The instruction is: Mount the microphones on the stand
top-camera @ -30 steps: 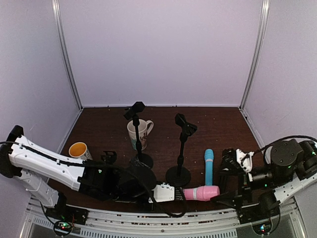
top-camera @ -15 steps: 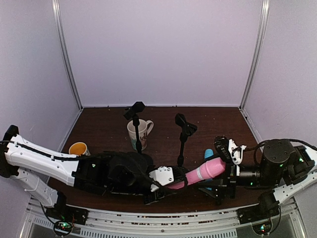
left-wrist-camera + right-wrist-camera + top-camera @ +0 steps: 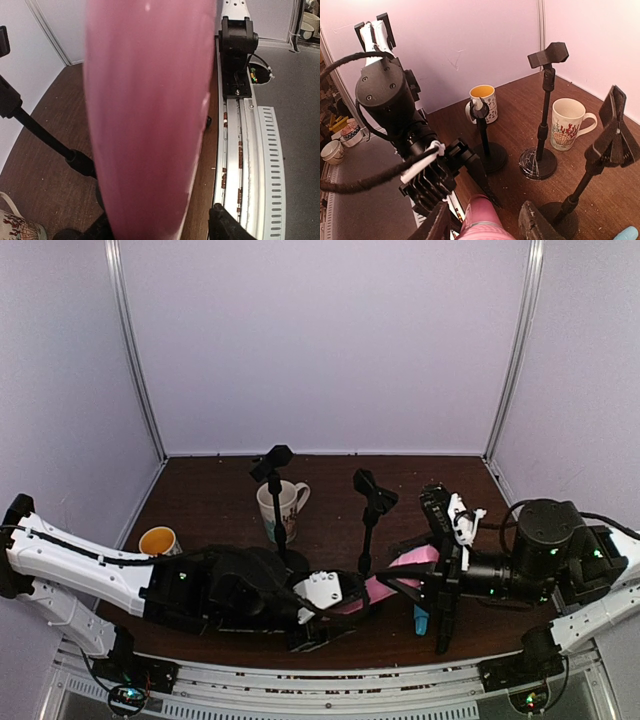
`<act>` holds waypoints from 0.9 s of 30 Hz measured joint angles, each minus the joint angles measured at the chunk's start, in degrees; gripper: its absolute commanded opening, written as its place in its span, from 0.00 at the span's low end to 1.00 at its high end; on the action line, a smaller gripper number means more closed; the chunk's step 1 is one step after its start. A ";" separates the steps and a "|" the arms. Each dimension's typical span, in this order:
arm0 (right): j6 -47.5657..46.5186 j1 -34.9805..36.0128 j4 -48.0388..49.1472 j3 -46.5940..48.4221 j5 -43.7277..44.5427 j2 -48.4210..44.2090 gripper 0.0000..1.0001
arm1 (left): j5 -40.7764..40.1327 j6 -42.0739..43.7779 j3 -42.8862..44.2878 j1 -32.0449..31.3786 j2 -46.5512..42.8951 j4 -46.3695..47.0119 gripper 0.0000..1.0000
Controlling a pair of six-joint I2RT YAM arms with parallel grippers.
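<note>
1. The pink microphone [image 3: 150, 115] hung in the air above the table [image 3: 200, 490], near its front edge and a little right of the middle, with its right-hand end tilted higher.
2. The left gripper [image 3: 348, 602] sat around the lower, left end of the pink microphone. Its jaws stood spread, and the left wrist view showed a gap between one finger [image 3: 225, 227] and the pink barrel.
3. The right gripper [image 3: 485, 222] was at the other end. Its two fingers [image 3: 540, 222] were pressed against the sides of the pink microphone, pinching it.
4. The blue microphone [image 3: 421, 619] lay on the table by the front edge. It was under the right gripper, and only a short piece of it showed.
5. The tall stand [image 3: 277, 510] rose left of the table's middle, with its clip at the top and nothing in it.
6. The second stand [image 3: 368, 530] stood just right of the tall one, close behind the pink microphone. Its clip held nothing.
7. A short stand [image 3: 482, 127] stood toward the left edge.
8. The white patterned mug [image 3: 283, 508] sat just behind the tall stand.
9. The mug with the orange inside [image 3: 158, 540] sat near the left edge, beside the short stand.
</note>
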 measured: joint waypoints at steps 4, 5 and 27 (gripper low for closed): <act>-1.62 -0.20 -1.77 5.46 -0.20 3.76 0.25 | -1.53 0.02 -1.20 0.02 -1.11 -0.44 0.58; -2.12 -0.33 -2.19 6.51 -0.57 4.26 0.25 | -1.86 0.02 -1.92 0.04 -1.81 -0.44 0.56; -5.57 -3.23 -10.03 18.53 -10.32 14.40 0.24 | -1.64 0.31 -9.64 0.11 -11.89 1.64 0.34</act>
